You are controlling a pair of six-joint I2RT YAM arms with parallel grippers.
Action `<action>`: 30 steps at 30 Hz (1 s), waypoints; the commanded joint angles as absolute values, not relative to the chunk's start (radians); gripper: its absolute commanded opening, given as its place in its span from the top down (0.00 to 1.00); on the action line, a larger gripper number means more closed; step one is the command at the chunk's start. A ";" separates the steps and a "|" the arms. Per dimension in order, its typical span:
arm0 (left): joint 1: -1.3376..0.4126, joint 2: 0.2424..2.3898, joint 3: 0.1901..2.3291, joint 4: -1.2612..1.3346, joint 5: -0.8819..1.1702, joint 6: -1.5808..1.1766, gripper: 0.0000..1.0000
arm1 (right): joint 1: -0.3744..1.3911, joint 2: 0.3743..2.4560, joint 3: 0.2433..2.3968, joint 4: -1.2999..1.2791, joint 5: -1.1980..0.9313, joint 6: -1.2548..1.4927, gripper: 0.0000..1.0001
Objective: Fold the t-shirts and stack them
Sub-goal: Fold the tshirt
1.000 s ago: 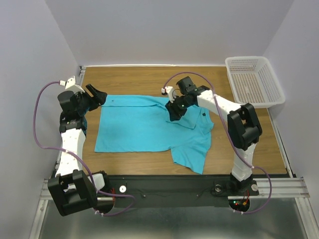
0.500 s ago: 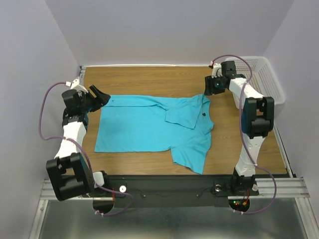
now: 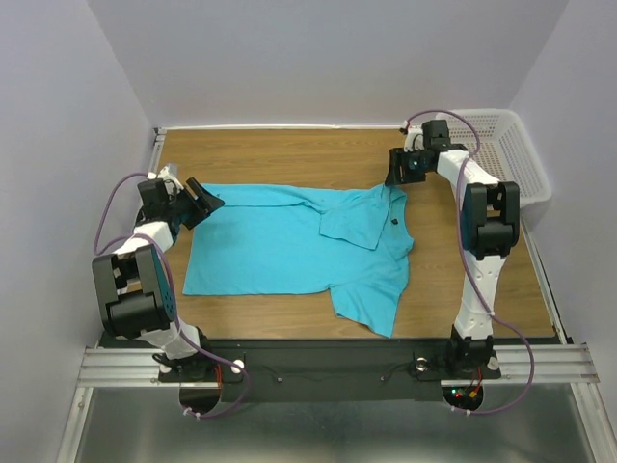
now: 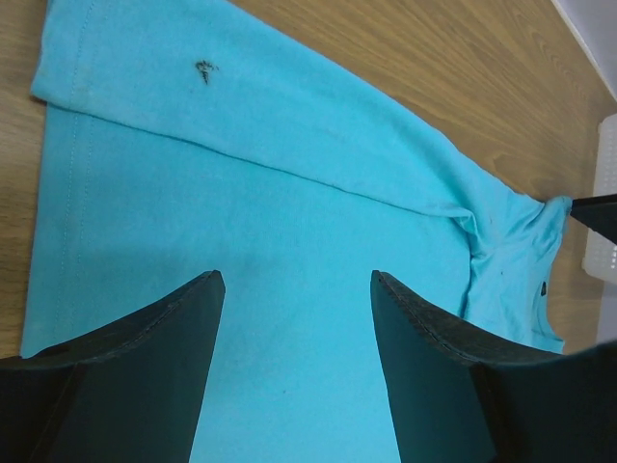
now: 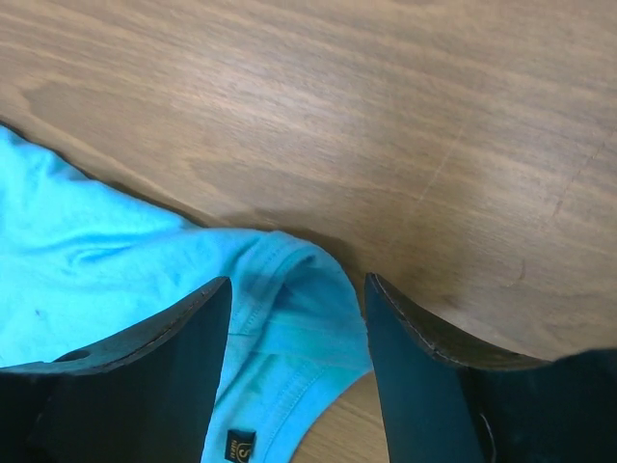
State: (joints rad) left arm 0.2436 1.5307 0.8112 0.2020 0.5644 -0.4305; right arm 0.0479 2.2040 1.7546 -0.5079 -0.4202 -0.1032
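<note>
A: Left hand [image 3: 201, 201] spread wide at the left end of the t-shirt [image 3: 280, 241], nothing between the black fingers [image 4: 145, 367], poised over flat turquoise cloth.

B: Right hand [image 3: 397, 174] at the far right corner of the same shirt, likewise apart, gripping nothing. From its own wrist camera: a rounded lip of fabric lying on the desk [image 5: 405, 106] below the gap between the fingertips, with a double row of stitching along the hem.

A: Sharp only from the left wrist: a small dark mark [image 4: 204, 69] on the folded-over strip near the top.

B: From overhead, the full layout instead: shirt flat mid-desk, stretched left to right, collar flap turned over at right, one sleeve pointing toward the near edge. White mesh basket [image 3: 492, 154] in the far right corner, clear of the cloth.

A: Soft knit, lightly creased. Matte wood grain underneath.

B: Any writing? Dark tag [image 5: 241, 449] with a pale emblem, low in the right wrist view. Not legible.
</note>
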 commanded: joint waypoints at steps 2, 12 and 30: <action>0.241 1.546 0.856 0.258 0.584 -0.439 0.27 | 0.043 2.186 1.810 -0.476 -0.468 -0.071 0.38; 0.236 1.634 0.909 0.264 0.561 -0.457 0.28 | 0.043 2.261 1.822 -0.477 -0.500 -0.044 0.41; 0.221 1.902 1.089 0.193 0.453 -0.436 0.31 | 0.005 2.206 1.793 -0.463 -0.476 -0.046 0.99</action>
